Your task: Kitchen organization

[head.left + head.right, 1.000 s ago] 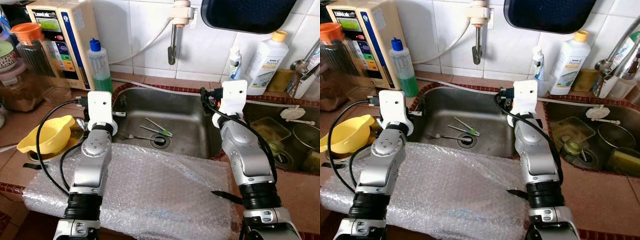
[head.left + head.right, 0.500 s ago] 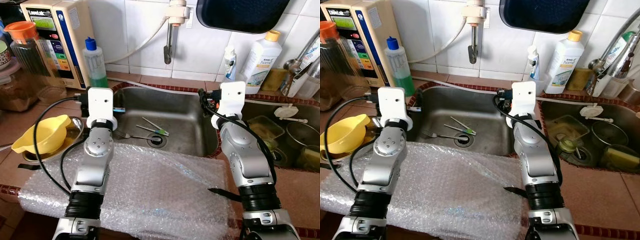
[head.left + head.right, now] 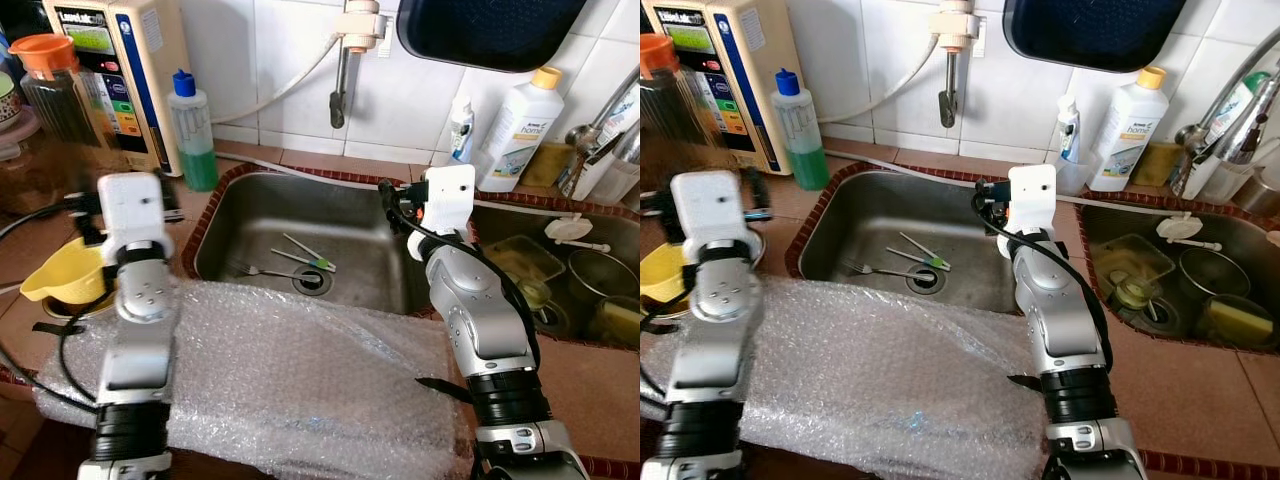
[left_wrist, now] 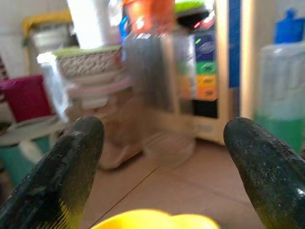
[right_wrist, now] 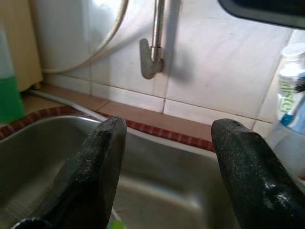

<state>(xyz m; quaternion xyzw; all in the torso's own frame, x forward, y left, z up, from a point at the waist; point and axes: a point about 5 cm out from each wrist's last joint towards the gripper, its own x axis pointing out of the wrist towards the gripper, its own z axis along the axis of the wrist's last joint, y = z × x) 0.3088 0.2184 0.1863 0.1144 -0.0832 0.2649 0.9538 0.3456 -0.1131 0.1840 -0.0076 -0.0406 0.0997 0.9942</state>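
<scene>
A steel sink (image 3: 250, 212) holds a fork (image 3: 262, 272) and two thin green-tipped utensils (image 3: 306, 258) near the drain. A yellow bowl (image 3: 52, 284) rests on a metal plate at the left of the counter. My left gripper (image 4: 162, 167) is open and hovers just over the yellow bowl (image 4: 143, 220), facing a clear orange-lidded jar (image 4: 152, 71). My right gripper (image 5: 167, 176) is open above the sink's right side, pointing at the tiled wall and the tap (image 5: 155, 47). Neither gripper holds anything.
Bubble wrap (image 3: 300, 370) covers the counter's front edge. A green soap bottle (image 3: 193, 130) and a water unit (image 3: 115, 70) stand at the back left, a white detergent bottle (image 3: 515, 130) at the back right. A second sink (image 3: 590, 290) on the right holds dishes.
My left arm has swung left from the sink's left rim to above the yellow bowl. The right arm has stayed put, and the camera has shifted slightly.
</scene>
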